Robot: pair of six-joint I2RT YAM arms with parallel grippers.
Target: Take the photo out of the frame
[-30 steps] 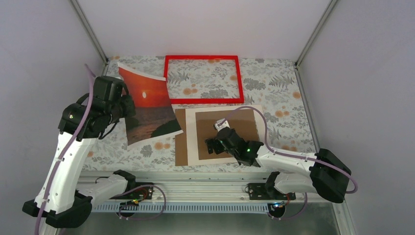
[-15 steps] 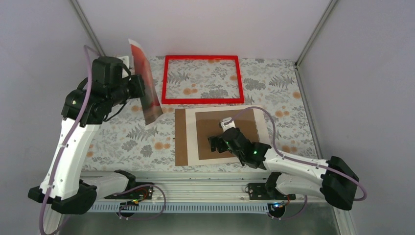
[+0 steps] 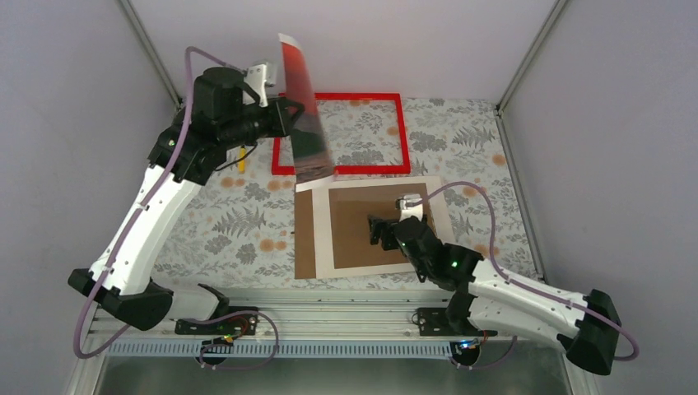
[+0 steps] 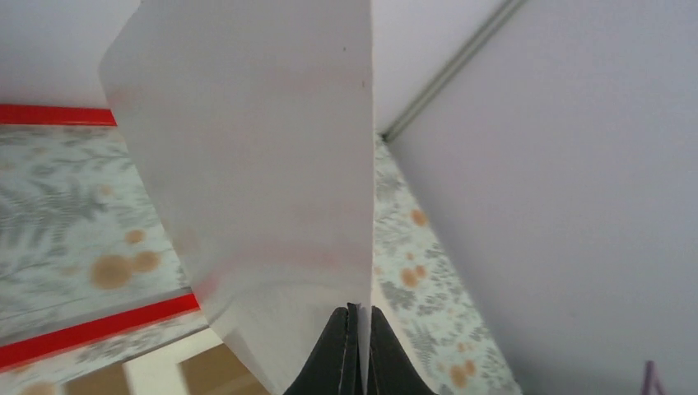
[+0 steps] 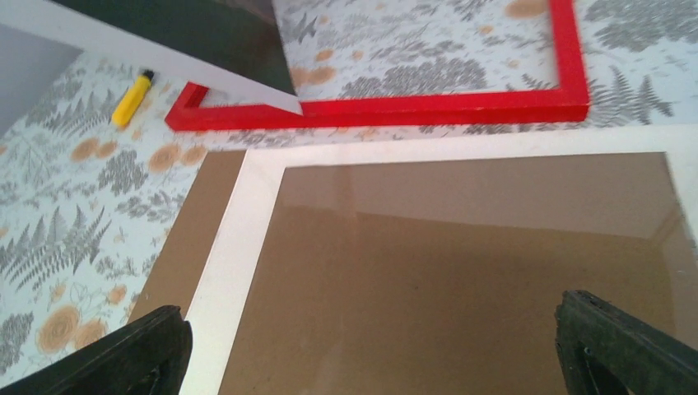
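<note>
The top camera looks down from high on the near side of the frame (image 3: 370, 168), taking it in whole. The left wrist camera sits close against the white back of the photo (image 4: 255, 164), above the frame's left end. The right wrist camera looks low toward the frame's near bar, which all three views share.

1 small yellow-handled tool (image 5: 132, 98), lying flat on the surface, back left area. 1 surface (image 3: 222, 226), pale cloth printed with grey ferns and orange flowers. 3 plain grey-white enclosure walls (image 3: 609, 123).
</note>
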